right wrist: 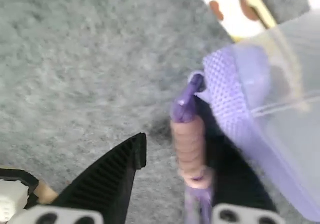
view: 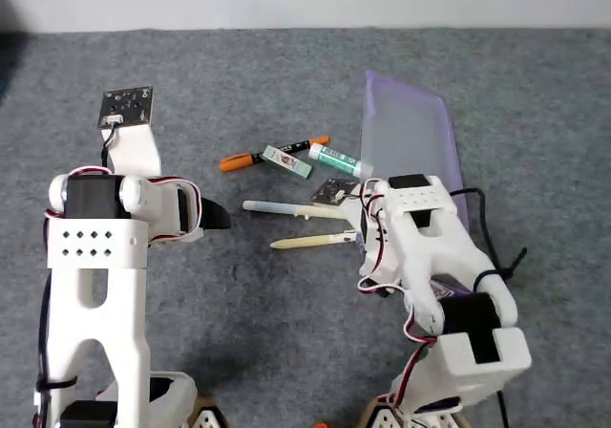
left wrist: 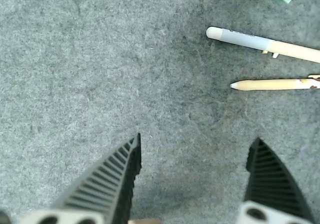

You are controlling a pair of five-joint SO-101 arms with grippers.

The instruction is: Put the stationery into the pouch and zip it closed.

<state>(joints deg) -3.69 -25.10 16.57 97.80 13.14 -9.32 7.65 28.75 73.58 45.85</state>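
Note:
The translucent purple pouch (view: 409, 134) lies at the right of the grey mat, and its near end is under the right arm. In the right wrist view the pouch corner (right wrist: 235, 84) and its purple zipper pull (right wrist: 189, 134) with a pink bead grip sit between my open right gripper (right wrist: 175, 154) fingers. On the mat lie an orange marker (view: 239, 160), a green-and-white eraser (view: 287, 161), a green glue stick (view: 339, 160), a pale blue-capped pen (view: 291, 209) and a cream pen (view: 310, 241). My left gripper (left wrist: 195, 156) hovers open over bare mat, short of the two pens (left wrist: 265, 44).
The grey mat (view: 286, 313) covers the whole table, with bare room in front of the pens and behind the pouch. The two arm bases stand at the near edge.

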